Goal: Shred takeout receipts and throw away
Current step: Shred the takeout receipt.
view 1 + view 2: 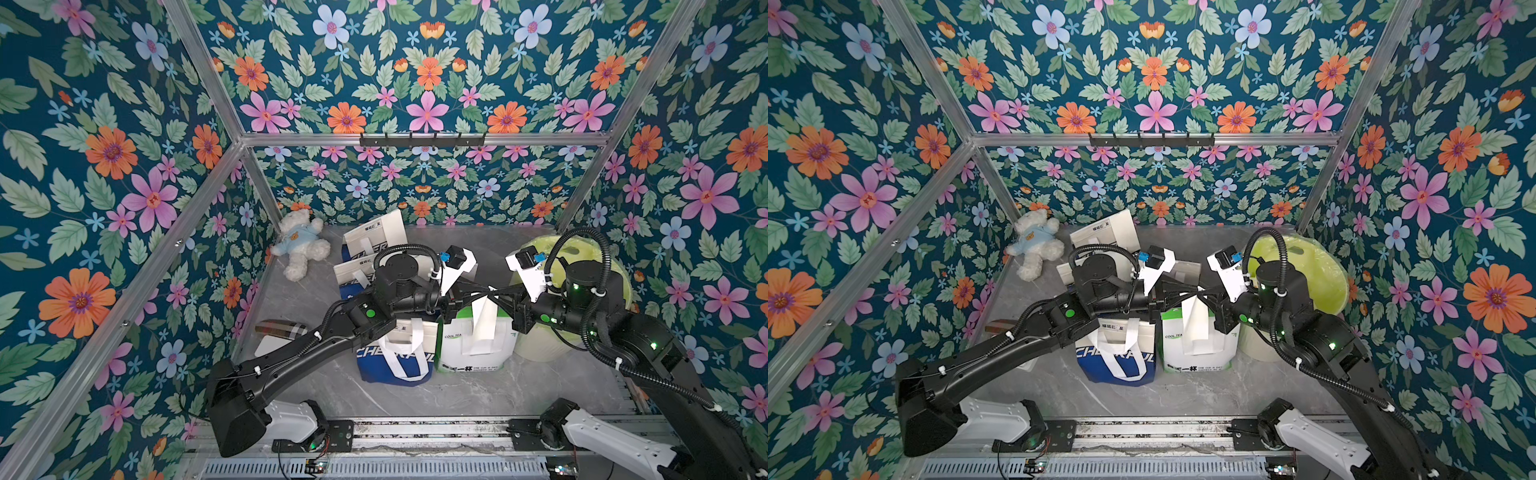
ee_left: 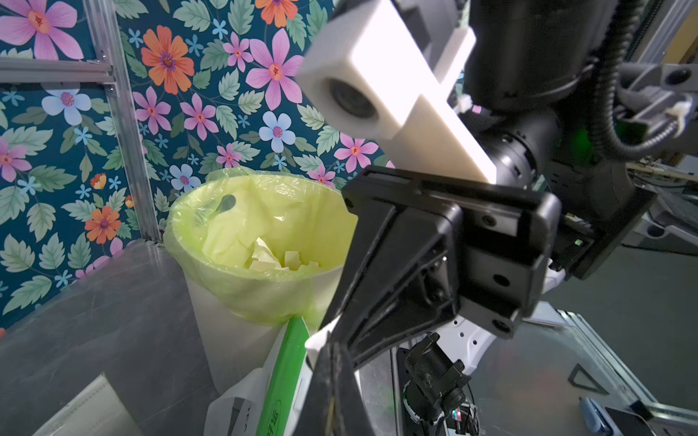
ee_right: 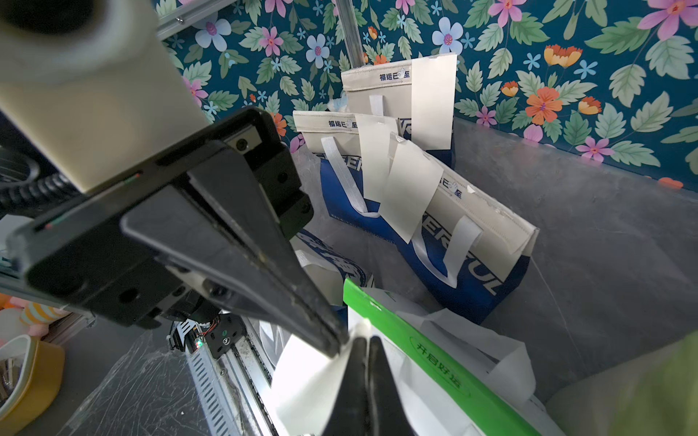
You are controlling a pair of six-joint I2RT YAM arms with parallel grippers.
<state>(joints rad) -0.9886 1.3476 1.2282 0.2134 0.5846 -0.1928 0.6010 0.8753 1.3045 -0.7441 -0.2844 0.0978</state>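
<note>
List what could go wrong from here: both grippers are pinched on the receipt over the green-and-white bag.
1. The left gripper and right gripper grip the receipt almost tip to tip. Pulling apart may slip it out instead of tearing it.
2. The receipt hangs over the green-and-white bag, so scraps could drop onto or into it rather than into the lined bin beside it.

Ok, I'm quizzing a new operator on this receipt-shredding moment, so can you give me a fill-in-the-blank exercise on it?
The left gripper and the right gripper are both shut on one thin white paper receipt beside the ____ top band of the white fabric bag.
Torn paper scraps lie in the white ____ lined with yellow-green plastic.
The white plush teddy bear wears a light ____ top.
Missing words: green; bin; blue.
</note>
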